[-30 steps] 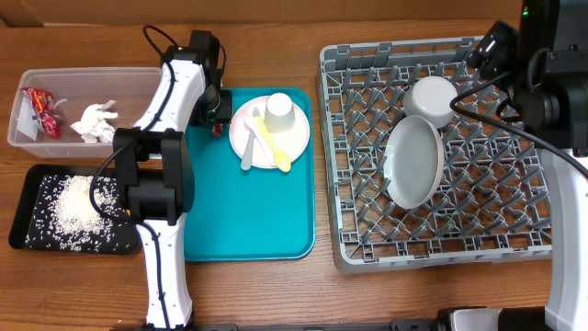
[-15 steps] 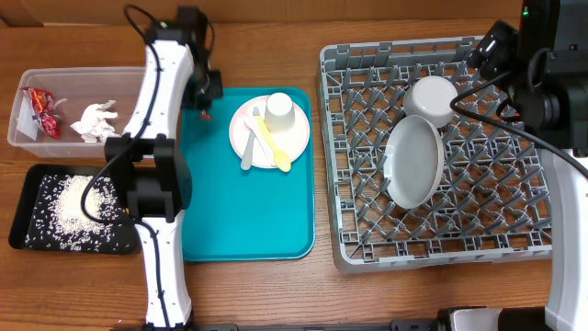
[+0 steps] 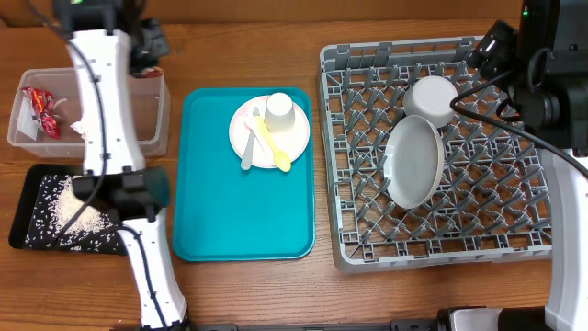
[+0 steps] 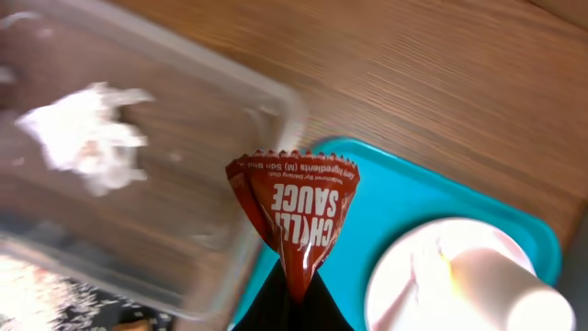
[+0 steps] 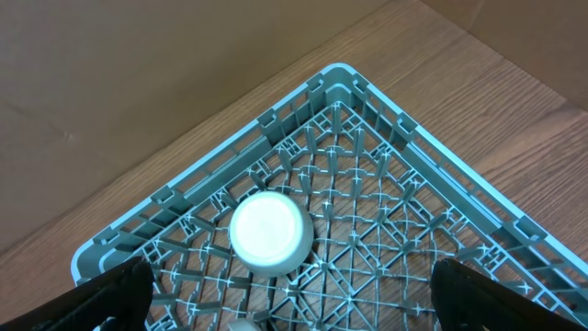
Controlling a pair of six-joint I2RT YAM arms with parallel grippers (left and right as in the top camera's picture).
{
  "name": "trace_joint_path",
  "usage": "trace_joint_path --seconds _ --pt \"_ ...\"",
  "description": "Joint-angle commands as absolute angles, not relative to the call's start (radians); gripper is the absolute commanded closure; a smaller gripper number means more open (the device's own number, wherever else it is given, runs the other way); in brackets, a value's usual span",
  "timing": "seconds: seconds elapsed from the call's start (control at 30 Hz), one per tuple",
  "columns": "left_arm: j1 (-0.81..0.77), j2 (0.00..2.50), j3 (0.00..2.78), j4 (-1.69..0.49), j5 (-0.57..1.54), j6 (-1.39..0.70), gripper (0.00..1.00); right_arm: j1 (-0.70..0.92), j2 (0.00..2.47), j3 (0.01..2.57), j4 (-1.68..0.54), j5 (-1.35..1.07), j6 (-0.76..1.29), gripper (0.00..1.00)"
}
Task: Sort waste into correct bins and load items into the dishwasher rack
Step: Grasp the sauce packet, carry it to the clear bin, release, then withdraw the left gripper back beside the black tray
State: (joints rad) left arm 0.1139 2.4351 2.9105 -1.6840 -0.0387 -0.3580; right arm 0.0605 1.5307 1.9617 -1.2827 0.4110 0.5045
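Now | left fingers (image 4: 276,311) pinch sauce packet (image 4: 299,207) | moved from tray (image 4: 386,193) to tub (image 4: 266,97)

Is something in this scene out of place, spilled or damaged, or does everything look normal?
Nothing is spilled or damaged. The rice lies loose but inside the black tray. One thing is in mid-air: a red chilli sauce sachet, pinched in the left claw near a corner of the clear tub.

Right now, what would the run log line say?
left claw: shut on chilli sauce sachet, near clear tub | right claw: open above dishwasher rack | cup, yellow spoon: on pink plate
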Motion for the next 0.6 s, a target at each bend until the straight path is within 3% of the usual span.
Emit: trace_joint_path --seconds 0.0,0.03,0.07,0.13,0.2,0.3,0.57 --pt "0.170 2.433 2.870 -1.690 -0.051 -0.390 0.96 0.061 1.532 1.976 -1.280 0.425 0.508 0.00" --pt "0.184 2.433 2.846 -1.689 -0.051 -0.390 0.95 0.061 1.532 1.976 -1.280 0.425 0.508 0.00" --pt "0.197 2.433 2.819 -1.690 -0.047 -0.390 0.85 0.061 1.532 1.976 -1.280 0.425 0.508 0.00" --pt "0.211 2.433 2.781 -1.690 -0.033 -0.389 0.76 0.061 1.532 1.976 -1.280 0.425 0.508 0.00" --pt "0.220 2.433 2.735 -1.690 0.005 -0.377 0.71 0.061 1.532 1.976 -1.280 0.425 0.508 0.00" --pt "0.220 2.433 2.707 -1.690 0.027 -0.376 0.47 0.061 1.532 1.976 -1.280 0.426 0.508 0.00" --pt "0.218 2.409 2.706 -1.690 0.039 -0.373 0.48 0.061 1.532 1.976 -1.280 0.425 0.508 0.00"
